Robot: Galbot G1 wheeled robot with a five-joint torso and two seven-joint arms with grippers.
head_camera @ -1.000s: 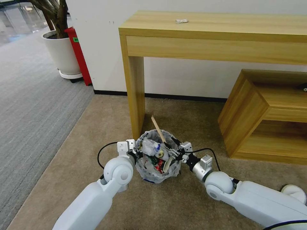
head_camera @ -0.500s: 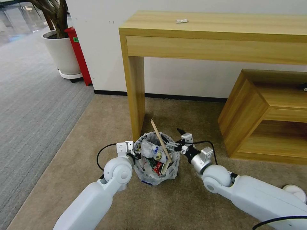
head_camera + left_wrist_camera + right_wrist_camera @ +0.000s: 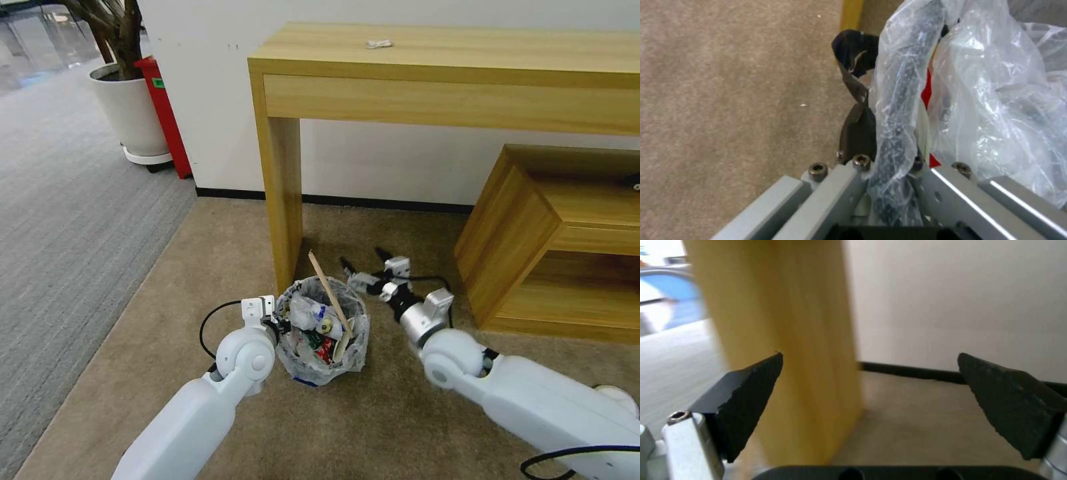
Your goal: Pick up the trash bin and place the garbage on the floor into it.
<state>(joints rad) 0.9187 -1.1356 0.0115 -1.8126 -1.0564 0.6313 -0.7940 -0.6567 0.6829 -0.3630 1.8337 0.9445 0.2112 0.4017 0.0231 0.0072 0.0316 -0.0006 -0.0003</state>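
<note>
The trash bin, a small round basket lined with a crinkled clear bag, stands on the beige floor beside the desk leg. Garbage fills it, and a wooden stick leans out of its top. My left gripper is at the bin's left rim. In the left wrist view, the left gripper is shut on the bag-wrapped rim, one dark finger outside it. My right gripper hovers open just right of and beyond the bin, holding nothing. Its pads face the desk leg.
A wooden desk stands beyond the bin, its leg right behind it. A low wooden shelf unit sits at the right. A white plant pot and a red bin stand far left by the grey striped carpet.
My right gripper opened wider and drew back from the bin's rim toward the wall. The wooden stick still rests in the bin, which shifted slightly left.
</note>
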